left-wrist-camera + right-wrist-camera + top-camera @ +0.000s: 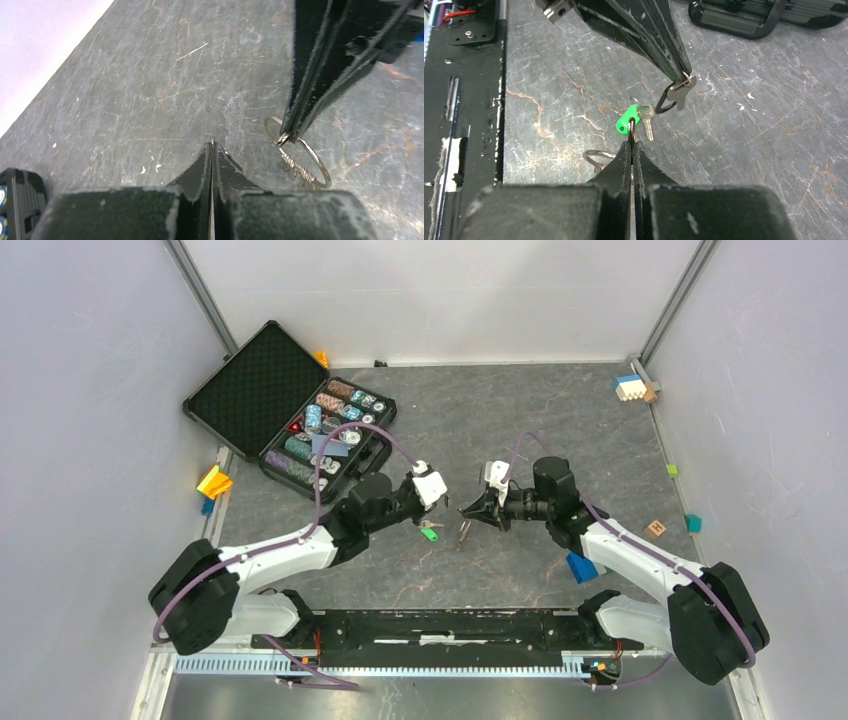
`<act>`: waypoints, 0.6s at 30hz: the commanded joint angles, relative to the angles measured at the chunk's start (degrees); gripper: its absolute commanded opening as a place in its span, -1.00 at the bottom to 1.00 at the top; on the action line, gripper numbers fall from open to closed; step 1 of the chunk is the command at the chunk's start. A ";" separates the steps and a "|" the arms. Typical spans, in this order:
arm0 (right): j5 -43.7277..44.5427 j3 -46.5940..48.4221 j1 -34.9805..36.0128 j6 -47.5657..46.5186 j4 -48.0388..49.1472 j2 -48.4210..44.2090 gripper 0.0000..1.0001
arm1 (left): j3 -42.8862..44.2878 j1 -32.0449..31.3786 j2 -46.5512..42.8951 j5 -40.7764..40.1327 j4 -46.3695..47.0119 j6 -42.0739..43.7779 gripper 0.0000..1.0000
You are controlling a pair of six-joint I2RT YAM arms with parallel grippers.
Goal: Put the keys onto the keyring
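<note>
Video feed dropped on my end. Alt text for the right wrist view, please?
The shut right gripper pinches the keyring at bottom centre. Just beyond is the green-headed key; above it, the shut left gripper holds what looks like the black-headed key.

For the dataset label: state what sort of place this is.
Likely a lab robot test cell: plain white walls enclose a grey tabletop, a left arm and right arm are bolted at its near edge, and props lie about: an open black case, coloured blocks.
</note>
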 commanded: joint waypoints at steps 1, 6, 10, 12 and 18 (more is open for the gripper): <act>-6.21 -0.33 -0.57 0.49 2.45 -0.38 -1.00 | 0.25 1.41 -5.59 10.24 -2.79 4.84 -0.96; -10.99 0.65 -0.63 -0.48 1.20 0.54 -1.00 | 2.22 1.39 -7.54 12.48 -8.51 6.03 -0.96; -12.06 0.64 -0.58 -1.14 0.88 -0.35 -1.00 | 3.38 1.55 -7.59 13.45 -10.64 5.72 -0.96; -12.38 0.55 -0.62 -1.37 0.70 -0.91 -1.00 | 3.60 1.56 -7.73 15.75 -12.29 7.03 -0.90; -14.93 1.45 -0.59 -3.53 -1.83 -0.49 -1.00 | 6.35 1.56 -6.12 22.94 -18.74 10.49 -0.69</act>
